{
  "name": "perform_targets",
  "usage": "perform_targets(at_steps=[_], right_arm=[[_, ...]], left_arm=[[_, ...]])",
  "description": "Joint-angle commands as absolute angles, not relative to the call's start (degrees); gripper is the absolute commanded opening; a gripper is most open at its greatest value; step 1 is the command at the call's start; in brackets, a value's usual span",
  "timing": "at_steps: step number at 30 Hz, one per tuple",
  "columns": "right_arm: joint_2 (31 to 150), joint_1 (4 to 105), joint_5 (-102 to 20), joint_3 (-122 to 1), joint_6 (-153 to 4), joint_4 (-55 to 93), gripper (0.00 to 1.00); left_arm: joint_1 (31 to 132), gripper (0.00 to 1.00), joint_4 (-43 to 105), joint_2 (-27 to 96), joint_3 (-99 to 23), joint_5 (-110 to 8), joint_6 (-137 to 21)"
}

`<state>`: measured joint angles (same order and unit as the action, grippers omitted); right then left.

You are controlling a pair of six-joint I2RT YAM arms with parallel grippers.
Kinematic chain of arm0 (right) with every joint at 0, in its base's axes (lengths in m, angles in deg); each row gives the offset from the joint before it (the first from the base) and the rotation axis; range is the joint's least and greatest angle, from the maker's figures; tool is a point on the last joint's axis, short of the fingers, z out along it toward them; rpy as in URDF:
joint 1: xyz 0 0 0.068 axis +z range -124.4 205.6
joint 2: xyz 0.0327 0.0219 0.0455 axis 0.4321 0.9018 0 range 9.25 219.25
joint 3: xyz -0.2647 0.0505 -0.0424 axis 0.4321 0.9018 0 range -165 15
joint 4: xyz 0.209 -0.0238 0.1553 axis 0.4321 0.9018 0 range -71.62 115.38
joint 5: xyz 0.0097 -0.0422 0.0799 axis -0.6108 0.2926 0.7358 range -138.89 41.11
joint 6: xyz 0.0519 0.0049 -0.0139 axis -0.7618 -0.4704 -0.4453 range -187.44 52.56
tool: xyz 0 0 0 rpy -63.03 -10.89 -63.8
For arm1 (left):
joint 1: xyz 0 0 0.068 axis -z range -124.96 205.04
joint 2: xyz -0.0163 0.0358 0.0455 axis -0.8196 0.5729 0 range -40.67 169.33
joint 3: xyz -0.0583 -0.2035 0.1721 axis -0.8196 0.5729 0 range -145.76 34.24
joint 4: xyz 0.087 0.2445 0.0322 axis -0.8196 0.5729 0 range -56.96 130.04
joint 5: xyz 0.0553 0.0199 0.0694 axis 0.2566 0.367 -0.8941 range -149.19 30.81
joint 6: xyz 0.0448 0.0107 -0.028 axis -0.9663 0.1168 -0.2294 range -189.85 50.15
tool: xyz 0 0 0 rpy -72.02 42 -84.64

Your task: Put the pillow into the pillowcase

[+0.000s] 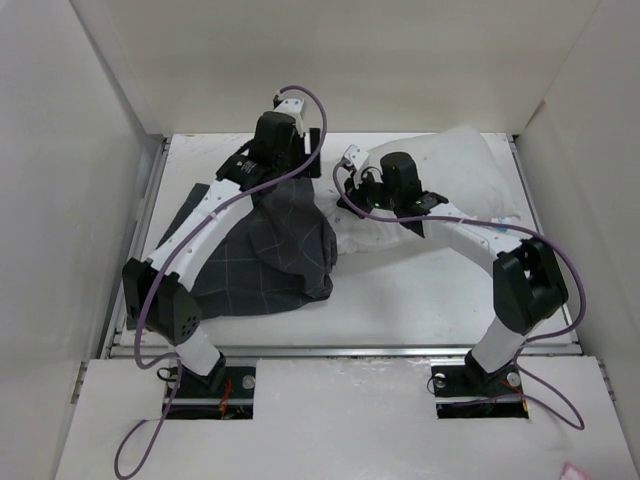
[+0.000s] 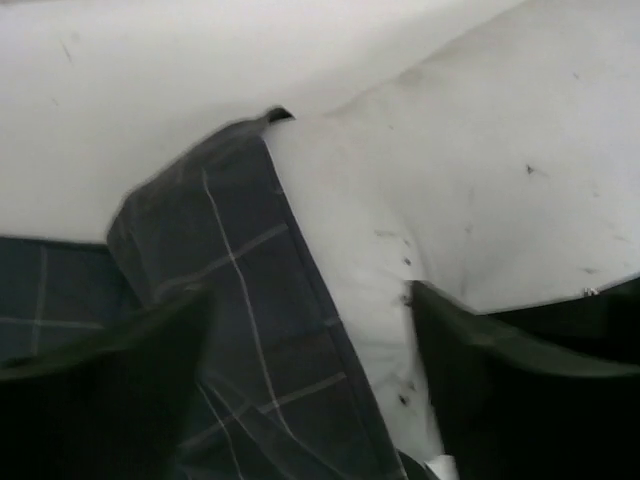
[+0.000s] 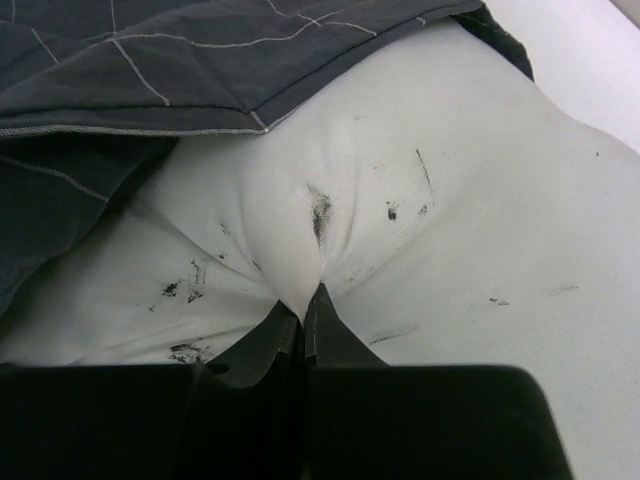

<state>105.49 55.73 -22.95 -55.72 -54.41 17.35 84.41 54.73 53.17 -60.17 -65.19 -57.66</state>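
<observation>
White table (image 1: 420, 290), pale walls (image 1: 60, 200) around. Right gripper (image 3: 305, 315) clamped on fold of pillow (image 3: 450, 200), pillowcase (image 3: 150, 60) hem draped just above. Left gripper (image 2: 310, 300) spread wide, pillowcase edge and pillow between jaws. Pillow lay far right, pillowcase left, overlapping its end.

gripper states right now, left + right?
Left gripper: open, astride the pillowcase edge, not gripping.
Right gripper: closed, pinching a fold of the pillow.

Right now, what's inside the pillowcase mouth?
One end of the pillow goes in under the pillowcase hem. The right gripper pinches the pillow just outside it. How far in it reaches is hidden by the dark fabric.
</observation>
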Motion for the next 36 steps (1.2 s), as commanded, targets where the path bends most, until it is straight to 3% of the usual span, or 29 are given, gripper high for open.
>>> perform_targets(at_steps=[1, 7, 10, 13, 14, 17, 28, 36], right_arm=[[106.71, 56.98, -21.73, -55.58, -55.58, 13.46, 0.00], [106.72, 56.98, -21.73, -54.44, -56.11, 12.33, 0.00], [106.72, 56.98, -22.25, -53.91, -56.11, 12.32, 0.00], [106.72, 56.98, -22.26, -53.91, -56.63, 12.32, 0.00], [106.72, 56.98, -22.26, -53.91, -56.63, 12.32, 0.00], [106.72, 56.98, -21.55, -53.39, -56.63, 11.79, 0.00], [95.92, 56.98, -8.82, -47.32, -49.52, 11.18, 0.00], [97.12, 60.66, -1.96, -50.39, -46.88, 12.06, 0.00]], left_arm=[[86.58, 1.00, 59.56, 49.06, -57.17, -60.61, -57.98], [88.79, 1.00, 64.05, 49.59, -54.71, -61.21, -55.26], [89.32, 0.96, 68.53, 50.82, -53.57, -68.92, -52.71], [89.32, 0.73, 70.03, 51.44, -53.04, -70.96, -50.78], [89.32, 0.48, 70.04, 51.44, -53.04, -72.27, -49.47], [89.32, 0.02, 71.36, 52.05, -53.04, -78.16, -47.97], [89.32, 0.00, 65.20, 55.39, -67.44, -88.37, -51.74], [92.73, 0.00, 62.83, 57.77, -75.27, -74.93, -53.94]])
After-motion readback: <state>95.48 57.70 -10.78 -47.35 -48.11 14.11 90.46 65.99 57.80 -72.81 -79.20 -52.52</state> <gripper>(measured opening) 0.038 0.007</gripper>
